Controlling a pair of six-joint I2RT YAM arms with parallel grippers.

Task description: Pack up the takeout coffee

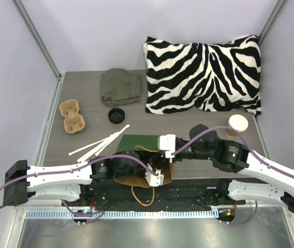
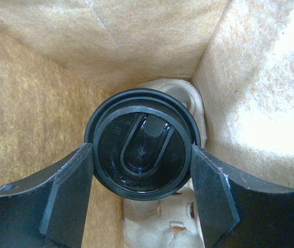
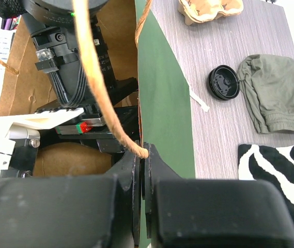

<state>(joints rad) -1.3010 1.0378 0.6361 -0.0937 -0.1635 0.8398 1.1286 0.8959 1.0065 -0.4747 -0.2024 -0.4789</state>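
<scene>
The left end effector point(image 2: 141, 163) is clamped on the lidded takeout coffee point(image 2: 139, 139), which is held inside the green bag point(image 3: 165, 103). The bag's rim is pinched by the closed right end effector point(image 3: 142, 170).

Top external: from above and behind the near edge, looking down over the whole table point(image 1: 90, 98). Left wrist: straight down inside the green bag point(image 2: 38, 103), very close above the takeout coffee point(image 2: 139, 150). Right wrist: close at the bag's rim, facing left; shared with top, the far-left tabletop.
</scene>
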